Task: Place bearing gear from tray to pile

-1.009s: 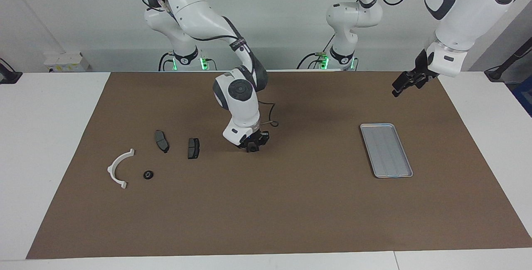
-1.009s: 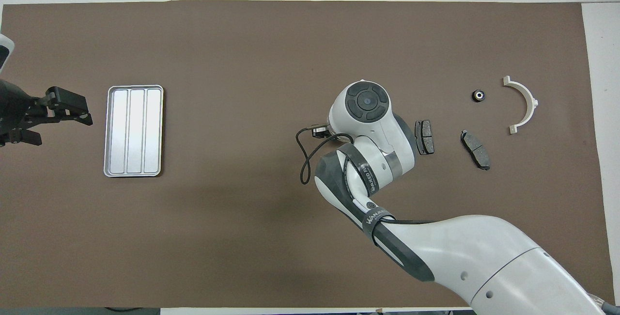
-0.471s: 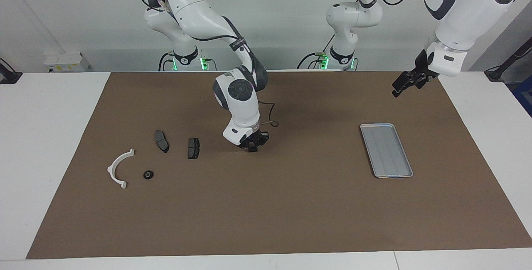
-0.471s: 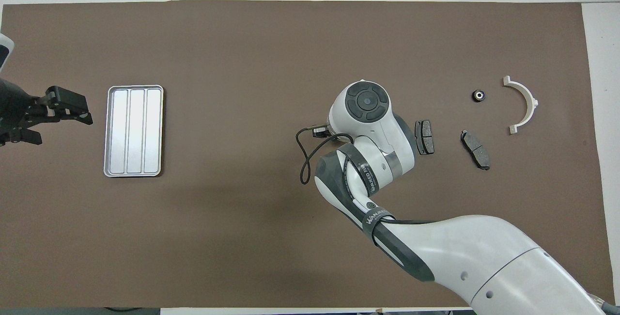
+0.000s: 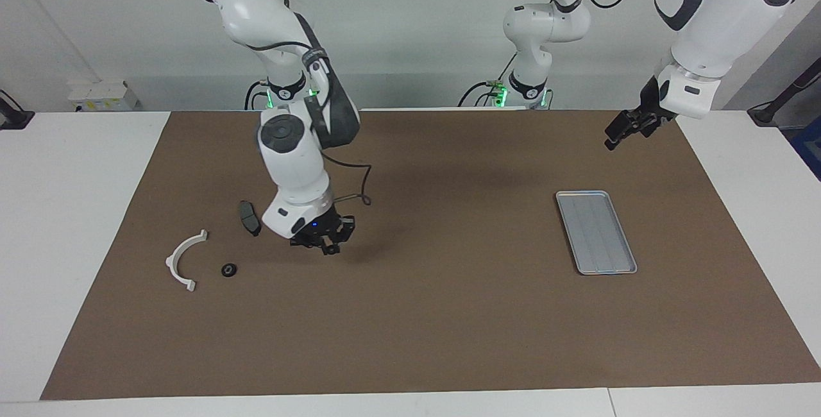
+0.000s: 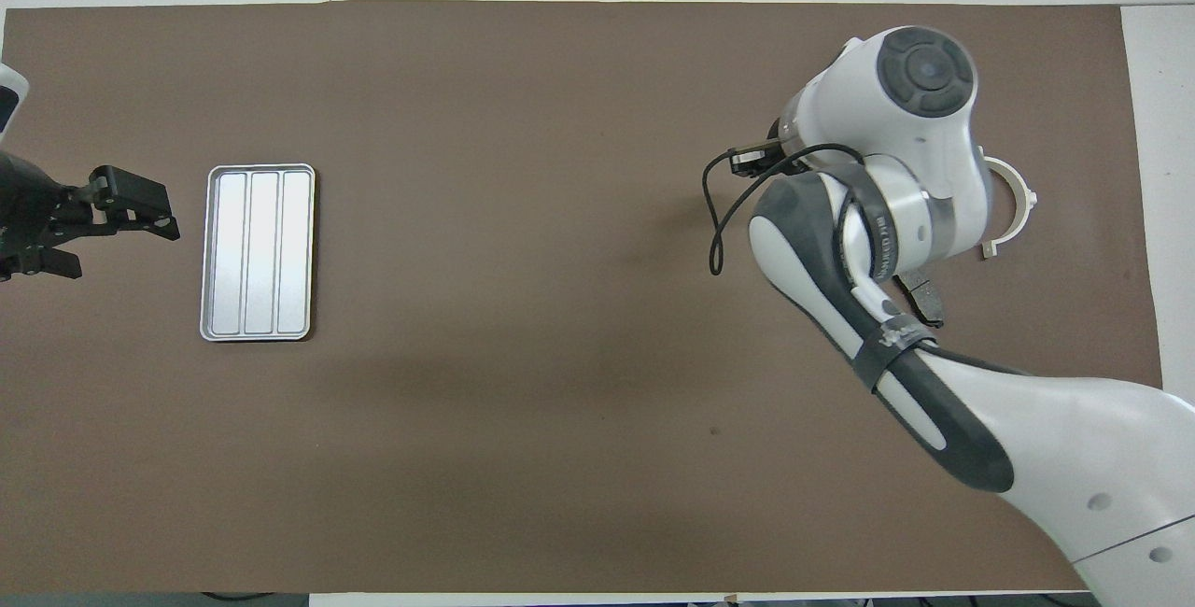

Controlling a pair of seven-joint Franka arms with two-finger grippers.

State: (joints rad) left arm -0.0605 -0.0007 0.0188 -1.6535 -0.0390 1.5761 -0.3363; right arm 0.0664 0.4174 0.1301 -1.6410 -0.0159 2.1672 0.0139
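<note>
Right gripper [image 5: 326, 245] closed on one brake pad, low over the pile near the other brake pad [image 5: 249, 217]. Left gripper [image 5: 621, 132] open, waiting above the tabletop [image 5: 449, 314] edge by the tray [image 5: 596, 232].

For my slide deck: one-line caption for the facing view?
Right tool shut, low over the mat beside brake pad; left tool waits beside empty tray.

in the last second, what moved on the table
The right tool, shut, swung from mid-mat toward the pile and now hangs beside the bearing gear, holding one brake pad. The left tool waits open near the tray. The gear, bracket, other pad and tray stayed put.
</note>
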